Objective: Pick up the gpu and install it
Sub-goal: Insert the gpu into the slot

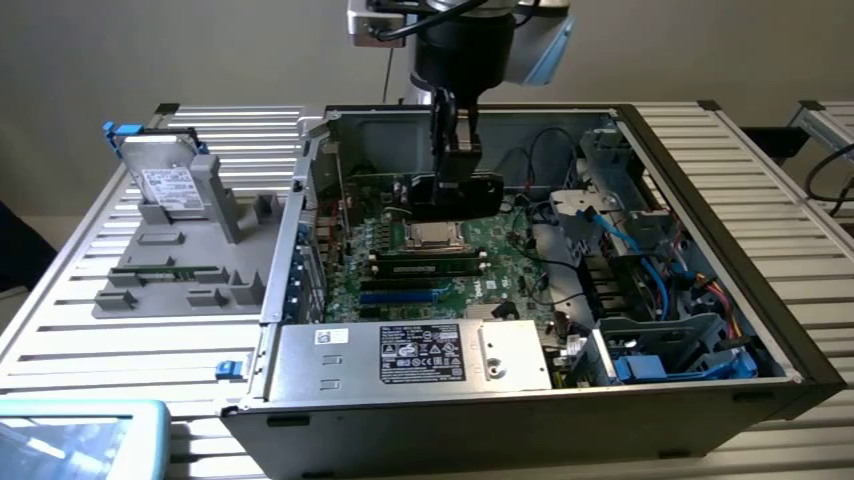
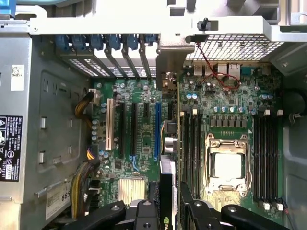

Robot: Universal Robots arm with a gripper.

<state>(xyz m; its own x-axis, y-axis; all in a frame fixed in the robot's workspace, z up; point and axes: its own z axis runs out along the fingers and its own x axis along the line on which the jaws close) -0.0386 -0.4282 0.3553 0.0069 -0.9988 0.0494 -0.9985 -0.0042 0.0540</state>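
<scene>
Hanging over the open computer case on the table, the claw was noted clenched on the gpu. The card was held on edge, black face outward, above the motherboard and near the processor socket.

In the wrist view, the gpu was seen edge-on between the fingers of the claw. It ran just beside the long blue slot, on the side toward the memory slots.

Pick-up was judged done. Seating was not: the card appeared clear of the board, and no slot was seen engaged. Whether the end bracket was lined up with the rear openings could not be told.
</scene>
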